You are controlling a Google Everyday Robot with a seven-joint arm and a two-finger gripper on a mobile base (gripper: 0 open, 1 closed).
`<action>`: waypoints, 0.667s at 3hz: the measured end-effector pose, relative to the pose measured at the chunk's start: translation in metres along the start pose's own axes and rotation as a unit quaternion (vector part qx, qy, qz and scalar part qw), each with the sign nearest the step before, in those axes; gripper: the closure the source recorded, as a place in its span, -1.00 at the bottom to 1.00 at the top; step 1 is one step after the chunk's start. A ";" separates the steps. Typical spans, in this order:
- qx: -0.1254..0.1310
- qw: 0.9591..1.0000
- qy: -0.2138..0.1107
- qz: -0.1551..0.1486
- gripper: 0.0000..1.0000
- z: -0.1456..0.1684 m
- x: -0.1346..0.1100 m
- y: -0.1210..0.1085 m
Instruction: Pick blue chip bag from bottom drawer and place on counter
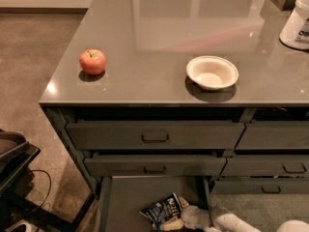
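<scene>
The blue chip bag [161,210] lies crinkled on the floor of the open bottom drawer [126,197], near its right side at the lower edge of the camera view. My gripper [176,222] reaches in from the lower right on a white arm and sits against the bag's right edge, low in the drawer. The counter [159,37] is glossy dark grey and spans the upper half of the view, above the two shut handled drawers.
A red apple [92,62] and a white bowl [212,72] sit near the counter's front edge. A white container [297,21] stands at the far right. Black equipment with cables [14,178] stands on the floor at the left of the drawers.
</scene>
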State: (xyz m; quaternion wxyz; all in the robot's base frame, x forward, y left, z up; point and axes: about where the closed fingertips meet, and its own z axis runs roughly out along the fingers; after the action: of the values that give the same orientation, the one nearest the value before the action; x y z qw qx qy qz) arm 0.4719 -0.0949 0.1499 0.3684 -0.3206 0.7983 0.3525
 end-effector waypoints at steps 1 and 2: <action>0.000 1.000 0.006 0.006 -1.00 0.015 0.011 0.008; 0.001 1.000 0.007 0.006 -0.64 0.016 0.011 0.008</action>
State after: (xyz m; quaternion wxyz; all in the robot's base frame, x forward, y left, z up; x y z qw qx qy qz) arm 0.4654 -0.0809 0.1359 0.3611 -0.3179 0.8028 0.3521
